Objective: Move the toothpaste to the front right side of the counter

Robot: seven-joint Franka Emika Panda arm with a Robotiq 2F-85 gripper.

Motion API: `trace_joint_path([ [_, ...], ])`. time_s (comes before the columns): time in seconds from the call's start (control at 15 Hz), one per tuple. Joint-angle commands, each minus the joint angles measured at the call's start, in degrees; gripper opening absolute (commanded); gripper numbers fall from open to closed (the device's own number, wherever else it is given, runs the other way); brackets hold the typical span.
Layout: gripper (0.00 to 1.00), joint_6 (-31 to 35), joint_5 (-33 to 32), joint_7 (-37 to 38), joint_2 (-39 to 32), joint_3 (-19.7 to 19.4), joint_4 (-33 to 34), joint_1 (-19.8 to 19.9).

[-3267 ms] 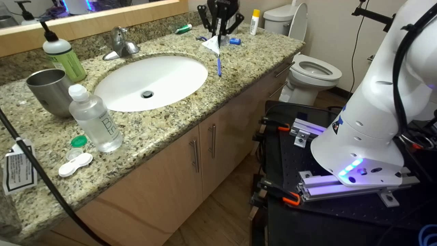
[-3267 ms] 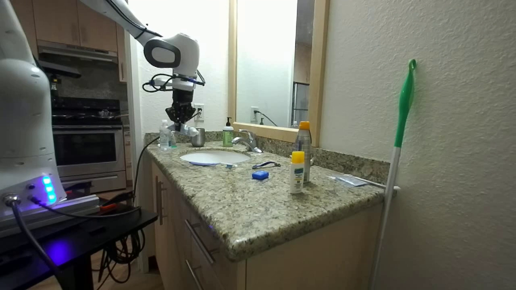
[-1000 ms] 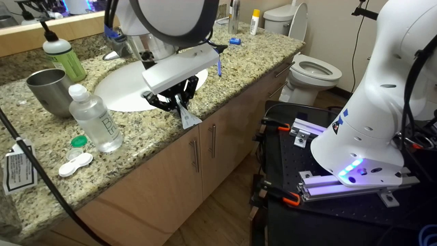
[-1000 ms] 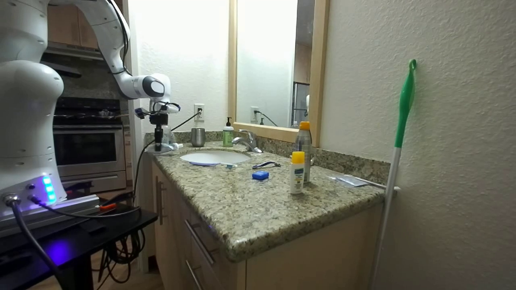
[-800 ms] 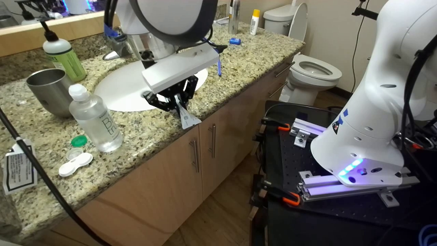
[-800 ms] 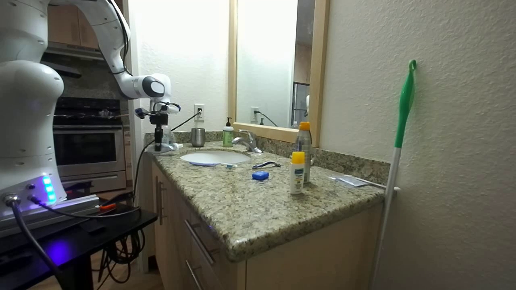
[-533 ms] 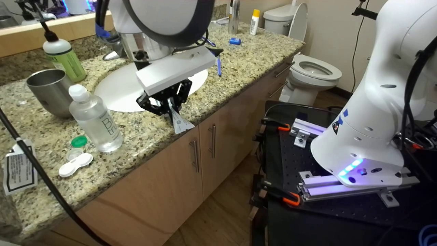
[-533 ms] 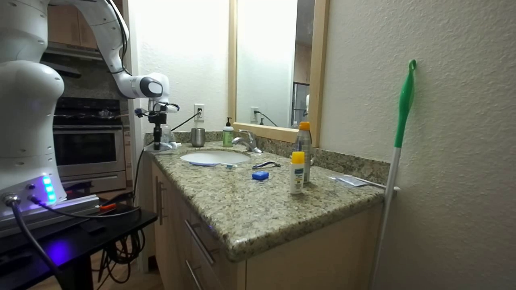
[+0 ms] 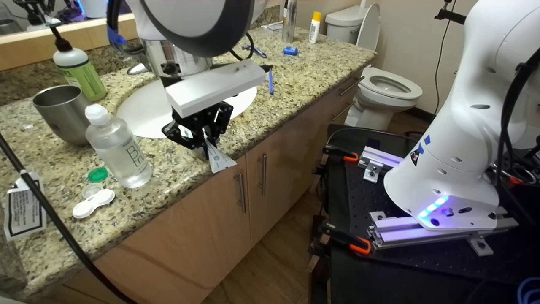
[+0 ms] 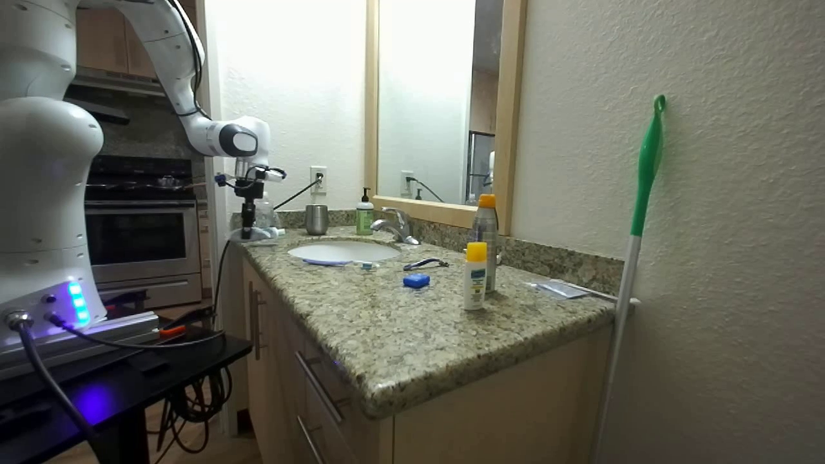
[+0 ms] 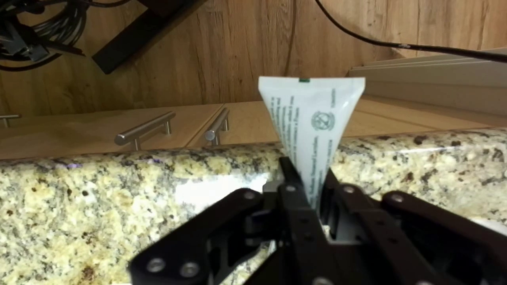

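Observation:
The toothpaste, a white tube [image 9: 221, 161] with dark print, is held in my gripper [image 9: 206, 150]. In the wrist view its wide flat end [image 11: 313, 118] sticks out beyond the fingertips [image 11: 308, 166], which are shut on its narrower part. In an exterior view the tube [image 10: 262, 234] lies roughly level, low over the far end of the counter, its white cap end pointing toward the sink. The granite counter [image 9: 312, 69] also fills the lower wrist view [image 11: 71, 213]. The flat end hangs past the counter's front edge. I cannot tell whether the tube touches the counter.
A clear bottle [image 9: 120, 154] stands close by, with a lens case [image 9: 93, 203], steel cup [image 9: 63, 116] and soap dispenser [image 9: 82, 74]. The sink [image 9: 242, 105] lies behind my gripper. A blue toothbrush [image 9: 271, 82] and a yellow-capped bottle [image 10: 475, 283] are farther along.
My gripper has carried the tube lower, down to the counter's front edge near the clear bottle. In the last second it has shifted slightly farther toward the bottle and the front edge.

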State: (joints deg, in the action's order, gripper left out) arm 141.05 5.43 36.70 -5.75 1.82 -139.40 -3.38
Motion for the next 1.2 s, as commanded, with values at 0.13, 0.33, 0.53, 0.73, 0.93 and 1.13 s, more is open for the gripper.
trace_joint_path([
  [0.13,0.04,3.52,0.37,-1.86,-2.46,-1.18,0.53,0.34],
  [0.33,0.04,4.16,0.67,-2.10,-3.58,-1.18,0.78,0.08],
  [0.53,0.04,3.91,1.28,-2.78,-3.49,-0.84,1.01,-0.12],
  [0.73,0.04,4.12,0.94,-2.93,-3.59,-0.78,1.16,-0.37],
  [0.93,0.40,3.94,1.45,-2.68,-3.80,-0.74,1.32,-0.32],
  [1.13,0.53,3.07,1.23,-1.92,-3.76,-0.93,1.32,-0.33],
])
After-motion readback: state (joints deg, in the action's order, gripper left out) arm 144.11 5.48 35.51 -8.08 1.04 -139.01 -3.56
